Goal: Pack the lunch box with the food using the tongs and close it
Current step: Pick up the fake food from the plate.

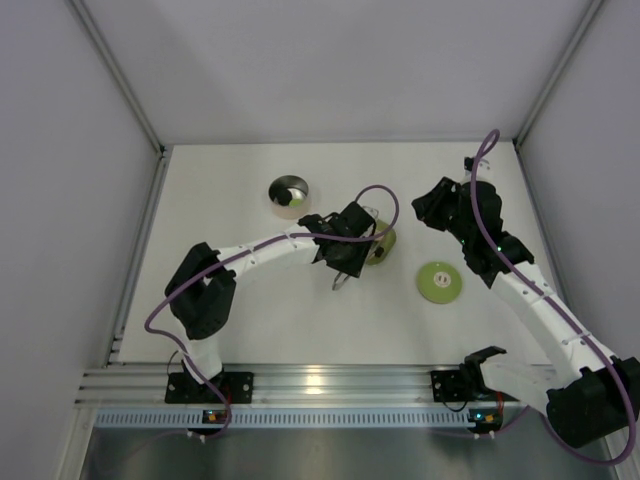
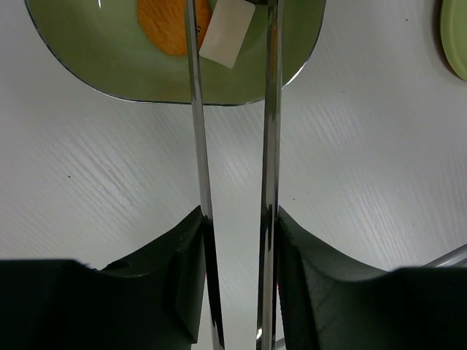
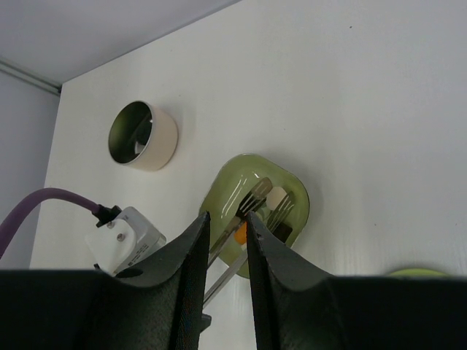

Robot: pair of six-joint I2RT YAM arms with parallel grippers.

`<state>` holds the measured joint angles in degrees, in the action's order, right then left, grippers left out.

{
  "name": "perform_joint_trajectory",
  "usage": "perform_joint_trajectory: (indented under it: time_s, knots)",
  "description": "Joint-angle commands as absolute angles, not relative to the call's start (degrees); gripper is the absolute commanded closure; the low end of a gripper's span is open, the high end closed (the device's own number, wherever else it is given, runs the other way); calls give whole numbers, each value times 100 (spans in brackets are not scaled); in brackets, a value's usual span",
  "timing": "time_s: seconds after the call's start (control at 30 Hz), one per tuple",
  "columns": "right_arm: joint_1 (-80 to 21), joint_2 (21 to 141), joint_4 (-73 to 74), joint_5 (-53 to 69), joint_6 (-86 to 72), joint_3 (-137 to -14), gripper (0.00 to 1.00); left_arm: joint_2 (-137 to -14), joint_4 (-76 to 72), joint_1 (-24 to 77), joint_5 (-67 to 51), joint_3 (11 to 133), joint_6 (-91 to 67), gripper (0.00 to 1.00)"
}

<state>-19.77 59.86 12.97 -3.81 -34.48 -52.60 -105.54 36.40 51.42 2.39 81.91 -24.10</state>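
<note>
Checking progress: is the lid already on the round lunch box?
No, the lid lies on the table, apart from the open lunch box.

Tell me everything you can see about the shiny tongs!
The tongs are two thin, shiny silver metal arms, side by side with a gap between them. The left gripper squeezes them from both sides. Their tips reach over the green dish, with a cream-white piece between them. Whether they pinch it is unclear.
</note>
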Motion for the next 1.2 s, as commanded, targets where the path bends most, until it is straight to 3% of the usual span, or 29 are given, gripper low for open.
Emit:
perform_joint_trajectory:
  time_s: [0.0,0.33,1.17]
  knots:
    - [-2083,5880,1354,-466,-3375,-5344,74,-10450,3472,5159,360,8367,-2426,57]
    - [-2083,5854,1345,-466,-3366,-5300,74,-10284,3507,5159,413,8429,-2408,64]
    - [-2083,5906,1301,-404,-3393,-5317,74,-9299,3691,4844,1283,8367,-2478,62]
